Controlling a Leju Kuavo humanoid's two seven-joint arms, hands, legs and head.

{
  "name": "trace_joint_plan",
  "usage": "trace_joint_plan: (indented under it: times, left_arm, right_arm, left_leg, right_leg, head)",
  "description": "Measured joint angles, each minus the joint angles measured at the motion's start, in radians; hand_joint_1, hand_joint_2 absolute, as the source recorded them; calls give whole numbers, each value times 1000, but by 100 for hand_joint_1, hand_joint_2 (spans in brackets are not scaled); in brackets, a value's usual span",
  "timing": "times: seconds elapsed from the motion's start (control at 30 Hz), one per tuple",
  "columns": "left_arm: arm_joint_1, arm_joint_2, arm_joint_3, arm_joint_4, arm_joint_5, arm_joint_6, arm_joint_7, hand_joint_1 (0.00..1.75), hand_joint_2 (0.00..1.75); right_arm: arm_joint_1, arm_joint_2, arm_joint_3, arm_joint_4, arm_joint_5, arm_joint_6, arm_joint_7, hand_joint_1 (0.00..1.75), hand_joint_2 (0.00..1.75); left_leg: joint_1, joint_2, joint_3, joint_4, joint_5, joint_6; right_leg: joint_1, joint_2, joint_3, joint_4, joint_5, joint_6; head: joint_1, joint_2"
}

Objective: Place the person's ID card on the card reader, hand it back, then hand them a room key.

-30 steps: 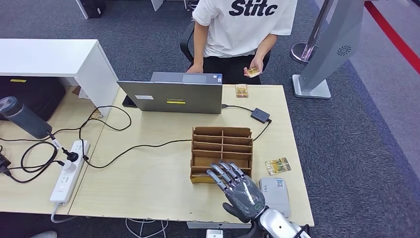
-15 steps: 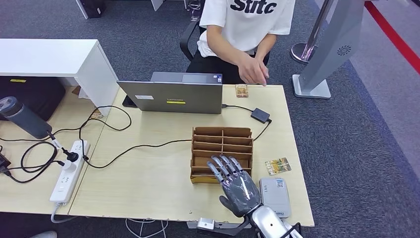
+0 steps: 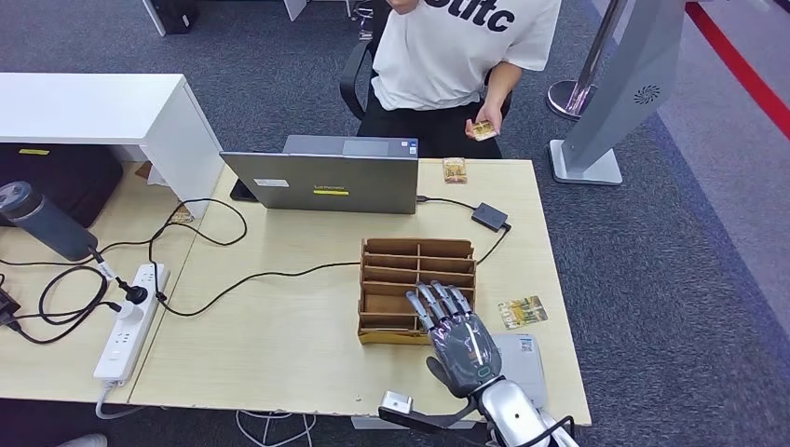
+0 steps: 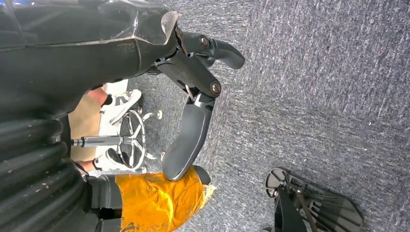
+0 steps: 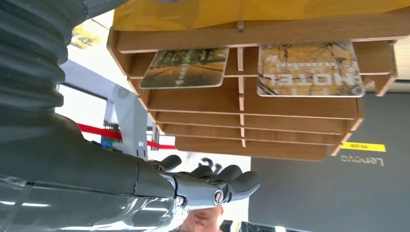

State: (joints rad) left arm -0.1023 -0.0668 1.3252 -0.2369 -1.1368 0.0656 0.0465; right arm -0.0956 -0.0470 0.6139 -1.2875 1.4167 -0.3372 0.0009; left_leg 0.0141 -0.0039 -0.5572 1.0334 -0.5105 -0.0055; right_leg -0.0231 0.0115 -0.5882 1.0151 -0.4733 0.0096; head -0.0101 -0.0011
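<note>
1. A pale wooden worktop fills the middle of the head view, on grey carpet; a white cabinet stands at upper left and a second worktop with a power strip adjoins at lower left.
2. A grey laptop sits at the worktop's far edge, a cable running from it to a small black adapter.
3. The brown cardboard card rack stands centre right; the right wrist view shows two hotel room key cards lying in its nearest slots.
4. The right hand hovers over the rack's near right corner, fingers spread and holding nothing.
5. Under its wrist, at the lower right, lies the grey card reader; a loose card lies just beside the rack's right side.
6. A person in a white T-shirt sits past the far edge, holding a card at top centre; another small card rests on the far edge.
7. The left hand hangs over carpet, fingers curled and empty.
8. Open carpet lies to the right of the worktop, up to a grey stand.
</note>
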Motion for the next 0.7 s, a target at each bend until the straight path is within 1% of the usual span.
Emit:
trace_joint_plan:
  times: [0.33, 0.7]
  left_arm:
    - [0, 0, 0, 0, 3, 0, 0, 0, 175]
    - [0, 0, 0, 0, 3, 0, 0, 0, 175]
  right_arm:
    - [12, 5, -62, 9, 11, 0, 7, 0, 175]
    - [16, 14, -85, 17, 18, -2, -8, 0, 175]
  left_leg:
    - [0, 0, 0, 0, 0, 0]
    - [0, 0, 0, 0, 0, 0]
  right_leg:
    - [0, 0, 0, 0, 0, 0]
    - [0, 0, 0, 0, 0, 0]
  head:
    - [0, 0]
    - [0, 0]
